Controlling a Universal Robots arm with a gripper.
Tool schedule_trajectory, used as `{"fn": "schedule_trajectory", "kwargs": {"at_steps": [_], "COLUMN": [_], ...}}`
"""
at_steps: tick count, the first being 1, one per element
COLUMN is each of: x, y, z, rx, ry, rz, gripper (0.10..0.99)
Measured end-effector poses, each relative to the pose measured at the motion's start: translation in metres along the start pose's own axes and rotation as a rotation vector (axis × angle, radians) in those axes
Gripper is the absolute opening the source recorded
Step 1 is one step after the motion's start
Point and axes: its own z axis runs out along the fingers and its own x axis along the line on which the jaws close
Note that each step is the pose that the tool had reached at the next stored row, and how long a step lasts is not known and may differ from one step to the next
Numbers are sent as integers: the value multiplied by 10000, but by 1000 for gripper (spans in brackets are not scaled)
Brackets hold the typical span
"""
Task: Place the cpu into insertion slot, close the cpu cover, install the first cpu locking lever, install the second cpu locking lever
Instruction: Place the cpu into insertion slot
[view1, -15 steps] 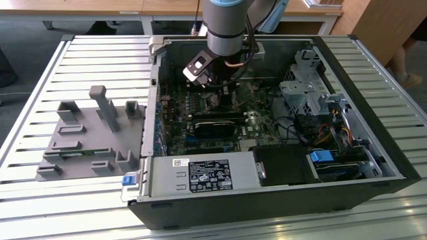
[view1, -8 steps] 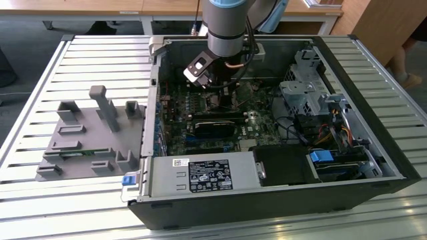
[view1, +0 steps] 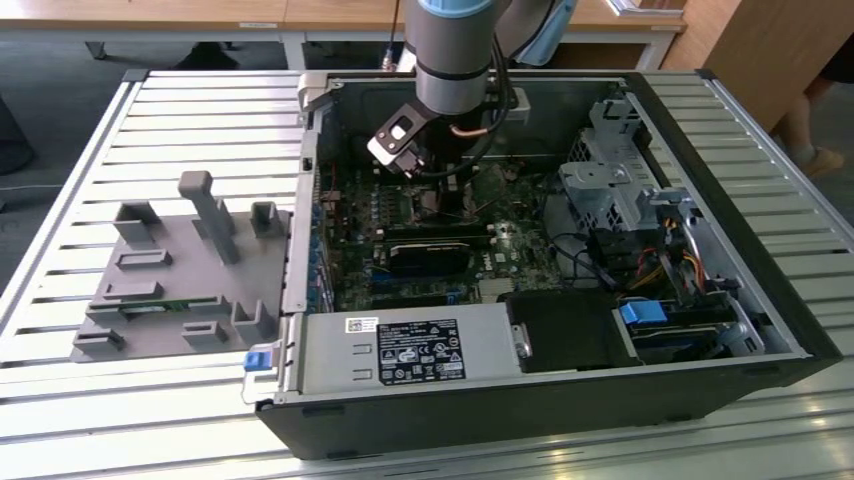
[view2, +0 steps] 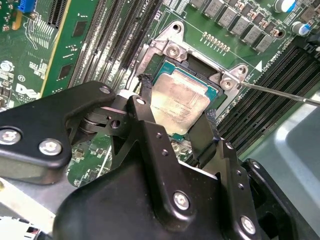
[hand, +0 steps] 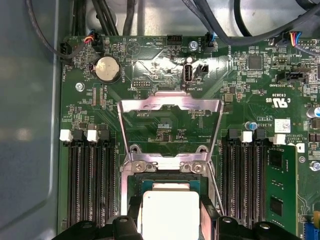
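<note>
The cpu (view2: 177, 102), a small silver-grey square chip, sits level at the mouth of the insertion slot (view2: 172, 49) on the green board. My gripper (view2: 177, 100) has one black finger against each of two opposite cpu edges, shut on it. In the first wrist view the cpu (hand: 170, 215) lies between the fingers, just inside the slot's silvery rim (hand: 165, 164). The cpu cover (hand: 170, 104) is swung open beyond the slot, with the board showing through its window. A thin wire locking lever (view2: 280, 93) stands free beside the slot. In the exterior view the gripper (view1: 434, 195) reaches down inside the computer case.
Long black memory slots (hand: 90, 185) flank the slot on both sides. A black heatsink block (view1: 427, 255), the power-supply box (view1: 400, 355) and a drive cage (view1: 607, 190) crowd the case. A grey fixture (view1: 174, 270) rests on the slatted table at the exterior view's left.
</note>
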Motion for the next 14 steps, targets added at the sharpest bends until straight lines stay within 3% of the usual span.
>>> {"fn": "schedule_trajectory", "kwargs": {"at_steps": [14], "x": [5], "y": [1], "z": [17], "rx": [8], "ry": [-2], "rz": [0], "gripper": [553]}}
